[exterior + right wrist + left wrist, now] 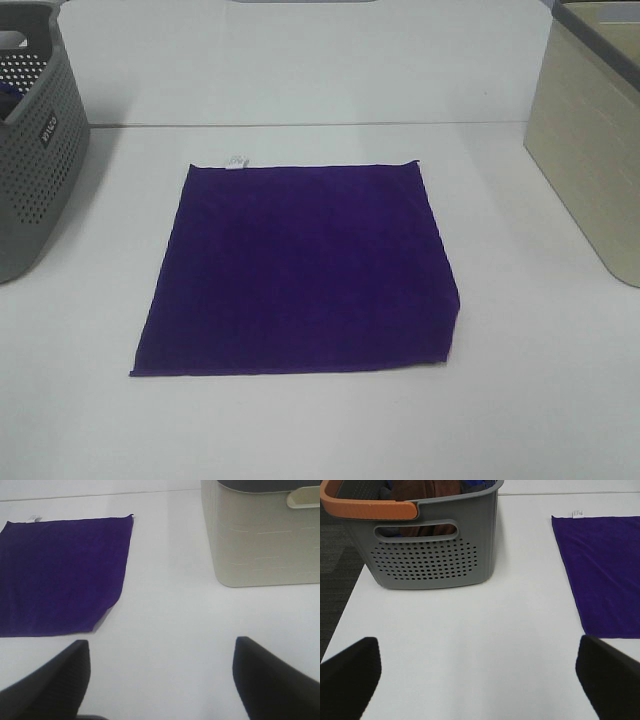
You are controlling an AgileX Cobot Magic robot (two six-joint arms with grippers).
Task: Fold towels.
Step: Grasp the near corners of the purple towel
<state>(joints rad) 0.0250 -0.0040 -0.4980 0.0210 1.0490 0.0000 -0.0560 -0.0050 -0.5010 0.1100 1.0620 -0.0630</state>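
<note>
A purple towel (300, 270) lies flat and spread out in the middle of the white table, with a small white tag (236, 161) at its far left corner. It also shows in the left wrist view (605, 575) and in the right wrist view (60, 575). Neither gripper shows in the high view. My left gripper (477, 680) is open and empty above bare table, apart from the towel's left edge. My right gripper (160, 680) is open and empty above bare table, apart from the towel's right edge.
A grey perforated basket (30, 150) stands at the left and holds brown and blue cloths (430, 490). A beige bin (590, 140) stands at the right. A seam crosses the table (300, 123) behind the towel.
</note>
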